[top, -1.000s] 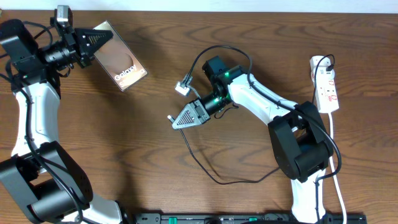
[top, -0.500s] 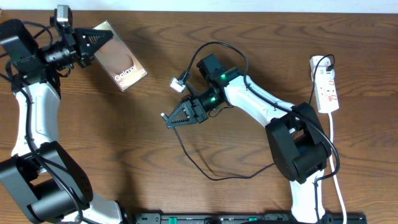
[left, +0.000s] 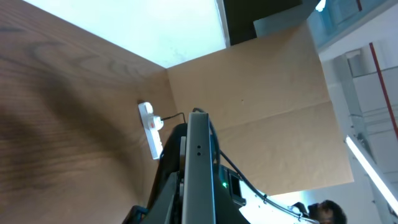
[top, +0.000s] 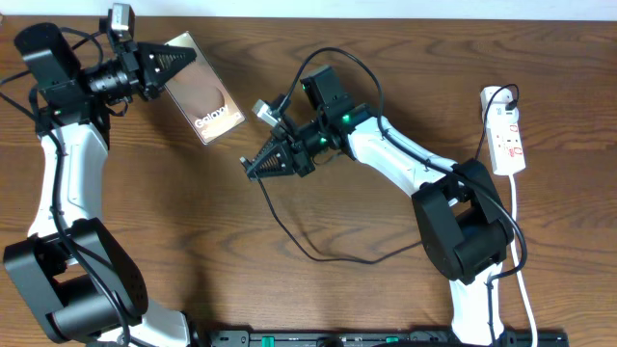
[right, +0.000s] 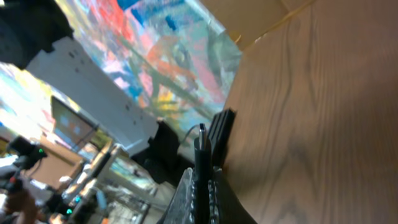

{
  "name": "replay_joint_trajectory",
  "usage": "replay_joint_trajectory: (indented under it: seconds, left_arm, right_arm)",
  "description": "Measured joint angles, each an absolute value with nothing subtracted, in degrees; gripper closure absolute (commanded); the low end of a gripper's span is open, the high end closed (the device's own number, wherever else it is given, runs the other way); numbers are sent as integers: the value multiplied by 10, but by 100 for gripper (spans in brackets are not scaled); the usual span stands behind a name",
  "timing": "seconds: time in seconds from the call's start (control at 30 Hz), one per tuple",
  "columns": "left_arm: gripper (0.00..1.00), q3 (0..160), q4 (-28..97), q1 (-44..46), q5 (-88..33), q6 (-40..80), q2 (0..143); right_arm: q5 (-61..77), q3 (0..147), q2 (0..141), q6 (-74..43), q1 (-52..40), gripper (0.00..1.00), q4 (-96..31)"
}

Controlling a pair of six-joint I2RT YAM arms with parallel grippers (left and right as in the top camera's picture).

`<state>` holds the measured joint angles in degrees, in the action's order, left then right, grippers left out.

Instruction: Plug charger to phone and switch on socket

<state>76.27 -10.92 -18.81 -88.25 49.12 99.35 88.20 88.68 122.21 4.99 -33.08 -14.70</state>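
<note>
The phone [top: 207,101], a pale pinkish-tan slab with white "Galaxy" text, is held at its upper-left end by my left gripper [top: 178,66], which is shut on it. In the left wrist view the phone [left: 199,162] shows edge-on between the fingers. My right gripper [top: 255,168] is shut on the charger [top: 289,231] just below and right of the phone's lower end; the black cable trails back across the table. The charger's plug tip [right: 201,142] sticks out past the right gripper [right: 202,182]. The white socket [top: 506,130] lies at the far right, small and distant in the left wrist view [left: 150,129].
A small wrist camera is mounted above the right gripper. The socket's white cord [top: 516,241] runs down the right edge of the table. A black bar [top: 386,337] lies along the front edge.
The right gripper has carried the charger tip left and slightly up, closer to the phone. The left arm has shifted the phone a little to the right.
</note>
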Motion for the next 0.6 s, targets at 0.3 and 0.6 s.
replay_joint_trajectory:
  seconds: [0.3,0.6]
  left_arm:
    - [93,763,-109,-187,-882,452,994]
    - [92,763,-109,-187,-882,443,994]
  right_arm:
    - [884,889,1222,-114,-331,99,50]
    - [884,889,1222,-200,-331,99,110]
